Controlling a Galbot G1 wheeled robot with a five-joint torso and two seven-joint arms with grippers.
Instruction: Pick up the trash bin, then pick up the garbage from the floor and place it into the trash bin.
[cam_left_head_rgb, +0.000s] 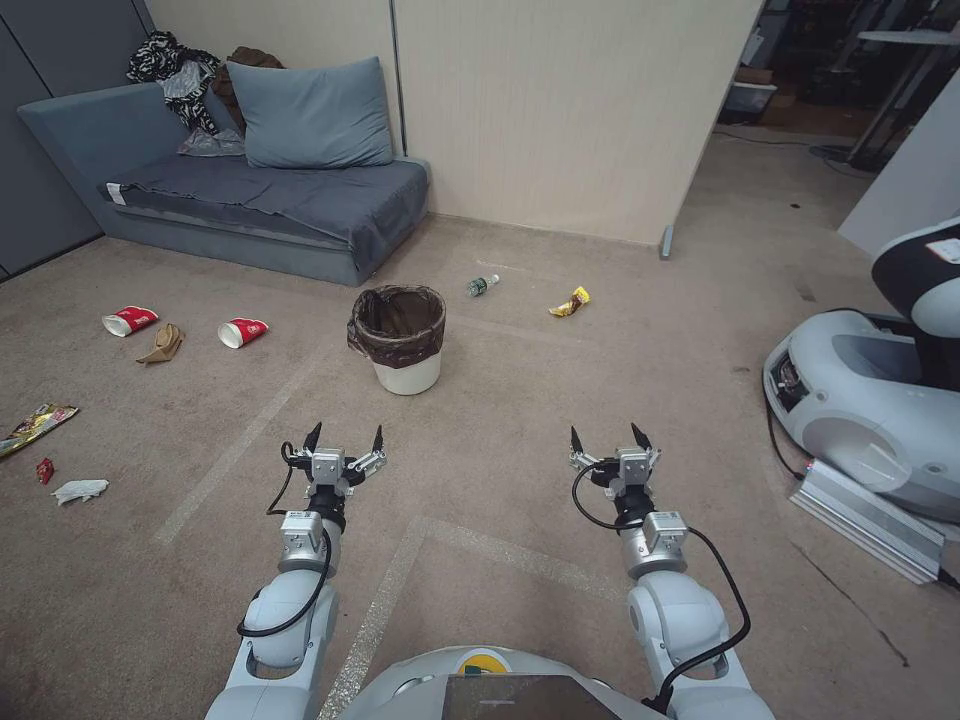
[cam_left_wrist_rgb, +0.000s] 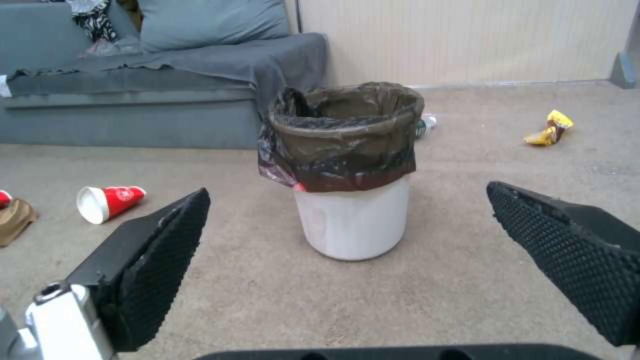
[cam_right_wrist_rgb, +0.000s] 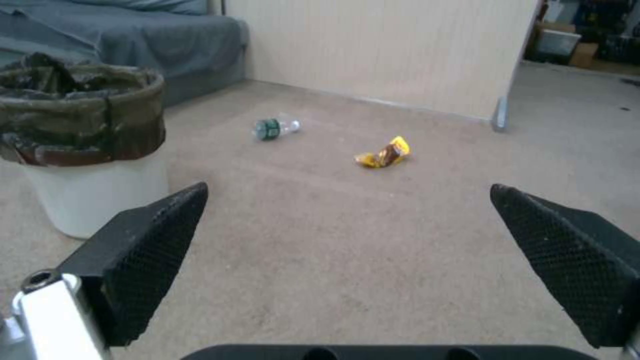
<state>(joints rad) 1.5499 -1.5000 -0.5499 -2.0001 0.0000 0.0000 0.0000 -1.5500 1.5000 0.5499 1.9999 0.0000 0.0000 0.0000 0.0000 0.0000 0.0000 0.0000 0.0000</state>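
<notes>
**Lining up on the bin**

From the head, we see the trash bin upright on the carpet ahead of our left gripper, with the right gripper level beside it.

At our left wrist, spread fingers frame the bin; we should approach centred on its rim.

At our right wrist, the fingers gape empty toward the bottle and yellow wrapper.

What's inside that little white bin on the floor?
The trash bin holds a dark brown bag liner folded over its rim. The head view shows only crumpled liner inside, no litter; its bottom is in shadow, so anything lying there is hidden.
</notes>
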